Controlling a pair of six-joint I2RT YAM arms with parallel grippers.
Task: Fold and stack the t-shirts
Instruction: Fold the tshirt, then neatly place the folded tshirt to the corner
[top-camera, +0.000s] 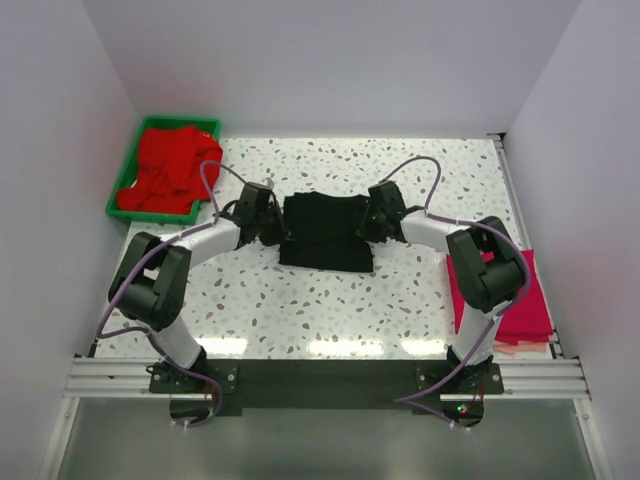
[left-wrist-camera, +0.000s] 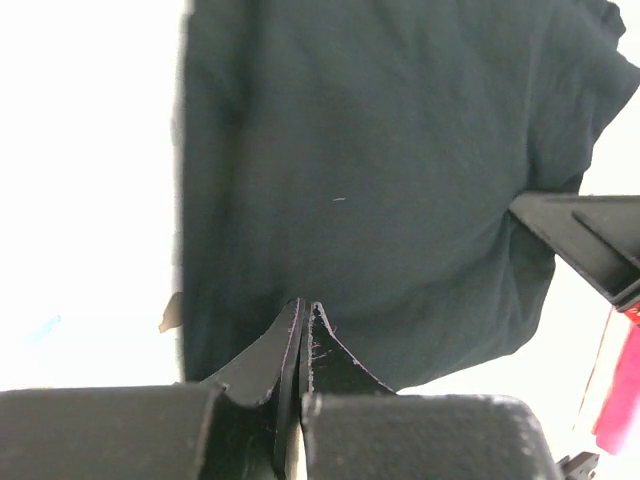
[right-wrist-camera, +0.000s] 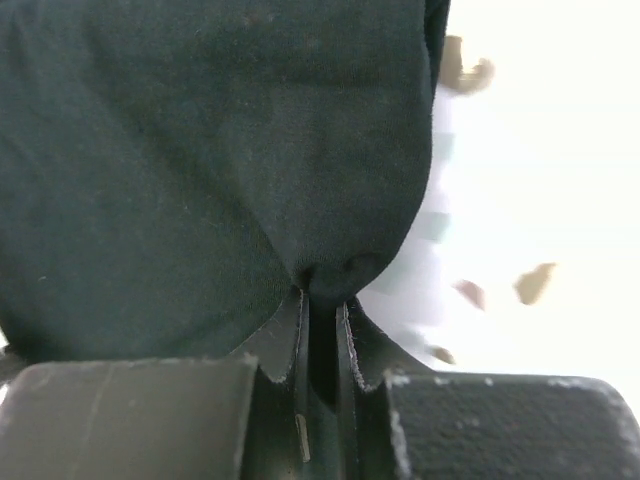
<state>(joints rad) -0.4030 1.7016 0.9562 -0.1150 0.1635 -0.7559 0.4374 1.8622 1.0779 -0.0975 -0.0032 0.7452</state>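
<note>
Black t-shirt: plain dark cloth, folded into a rough rectangle, lying flat in the middle of the tabletop, with its near edge a little wider than its far edge.
Black t-shirt's sides: the left edge is pinched in the left gripper and the right edge in the right gripper. The cloth puckers at each grip.
Red t-shirts: bright red and unfolded, crumpled in a loose heap that fills the green tray at the far left corner. Their number cannot be told.
Magenta-pink t-shirt: folded flat into a neat rectangle at the tabletop's right edge, partly hidden by the right arm and well apart from the black one.
</note>
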